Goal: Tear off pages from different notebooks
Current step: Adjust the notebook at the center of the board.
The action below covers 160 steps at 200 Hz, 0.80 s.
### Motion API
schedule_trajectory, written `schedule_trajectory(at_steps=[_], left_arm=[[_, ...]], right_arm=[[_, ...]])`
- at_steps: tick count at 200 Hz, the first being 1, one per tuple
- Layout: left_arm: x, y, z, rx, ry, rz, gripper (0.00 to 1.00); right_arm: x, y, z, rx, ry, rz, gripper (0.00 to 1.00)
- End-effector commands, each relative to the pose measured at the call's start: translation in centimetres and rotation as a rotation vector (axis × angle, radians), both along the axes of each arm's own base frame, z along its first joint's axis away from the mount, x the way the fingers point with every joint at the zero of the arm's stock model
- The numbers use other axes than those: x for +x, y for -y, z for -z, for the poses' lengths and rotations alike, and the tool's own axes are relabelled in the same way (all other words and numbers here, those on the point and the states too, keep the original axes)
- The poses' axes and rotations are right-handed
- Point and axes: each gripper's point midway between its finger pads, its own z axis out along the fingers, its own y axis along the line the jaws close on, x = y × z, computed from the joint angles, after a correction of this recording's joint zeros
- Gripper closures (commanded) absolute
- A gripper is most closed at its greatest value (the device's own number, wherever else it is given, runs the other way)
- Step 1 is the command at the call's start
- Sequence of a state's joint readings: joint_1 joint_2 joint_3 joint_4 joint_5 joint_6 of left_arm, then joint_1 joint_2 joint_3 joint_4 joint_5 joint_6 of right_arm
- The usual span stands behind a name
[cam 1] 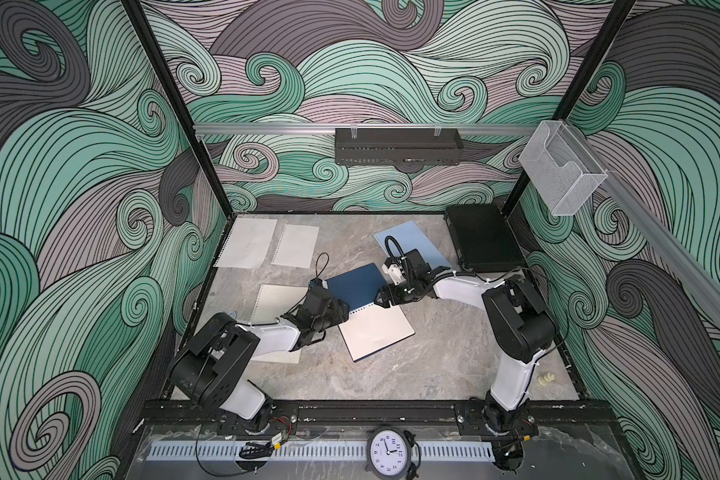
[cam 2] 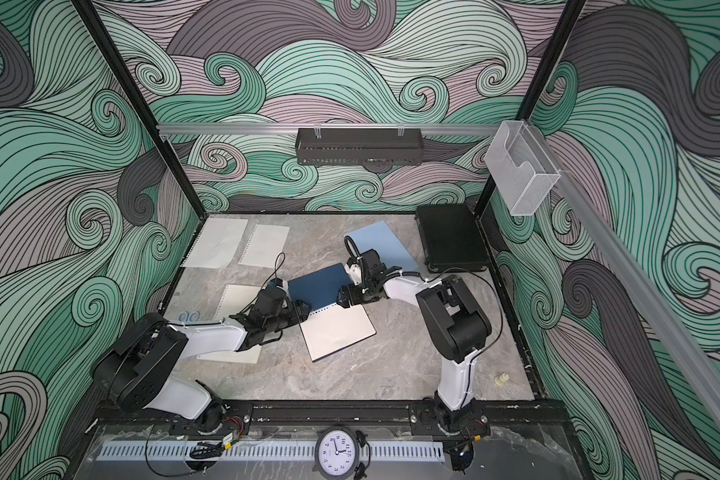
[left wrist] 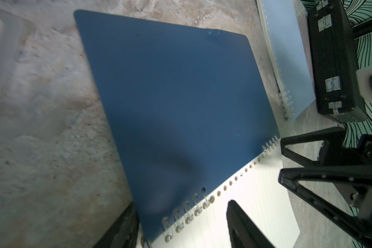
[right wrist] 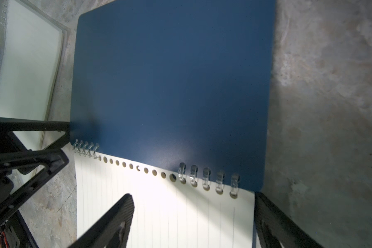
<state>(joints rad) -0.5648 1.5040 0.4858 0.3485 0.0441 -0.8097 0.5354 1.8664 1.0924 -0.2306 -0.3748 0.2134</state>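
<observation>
The dark navy notebook lies open mid-table, its cover (cam 1: 356,284) folded back and a lined page (cam 1: 377,332) facing up. My left gripper (cam 1: 347,312) is open, and its fingers (left wrist: 241,225) straddle the near end of the wire spiral (left wrist: 187,214). My right gripper (cam 1: 380,300) is open over the spiral's other end, with the page corner (right wrist: 191,214) between its fingers (right wrist: 116,214). Two loose pages (cam 1: 246,243) (cam 1: 296,245) lie at the back left. The cream notebook (cam 1: 273,303) sits partly under my left arm. The light blue notebook (cam 1: 416,241) lies behind my right wrist.
A flat black case (cam 1: 485,241) fills the back right corner. Light blue scissors (cam 2: 190,316) lie left of the cream notebook. A small cream piece (cam 1: 546,380) sits near the right wall. A black basket (cam 1: 398,145) and a white mesh bin (cam 1: 558,174) hang on the rails.
</observation>
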Motion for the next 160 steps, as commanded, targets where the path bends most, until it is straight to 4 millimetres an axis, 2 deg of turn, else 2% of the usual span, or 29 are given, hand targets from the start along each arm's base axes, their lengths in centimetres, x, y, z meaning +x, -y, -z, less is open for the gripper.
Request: schedule_trajectory(at_steps=[1,53,92,141,160], left_arm=[[0.4,1.3,0.0,-0.022,-0.010,0.066,0.36],[0.8,1.5,-0.5,-0.029,0.018,0.078,0.41],[0.9,0.9,-0.3,-0.008,0.020,0.075,0.51],[1.1,0.7,-1.1,0.002,0.046,0.084,0.60],[1.1,0.7,-1.3,0.011,0.054,0.095,0.66]], right_arm=[[-2.8,0.5,1.3,-0.030,-0.095,-0.033,0.14],[-2.3,0.3,0.6,-0.007,-0.085,-0.030,0.13],[-0.8,0.0,-0.5,0.063,-0.076,-0.001,0.13],[-0.8,0.2,-0.4,0.048,-0.082,-0.005,0.13],[-0.9,0.3,-0.4,0.044,-0.083,-0.010,0.13]])
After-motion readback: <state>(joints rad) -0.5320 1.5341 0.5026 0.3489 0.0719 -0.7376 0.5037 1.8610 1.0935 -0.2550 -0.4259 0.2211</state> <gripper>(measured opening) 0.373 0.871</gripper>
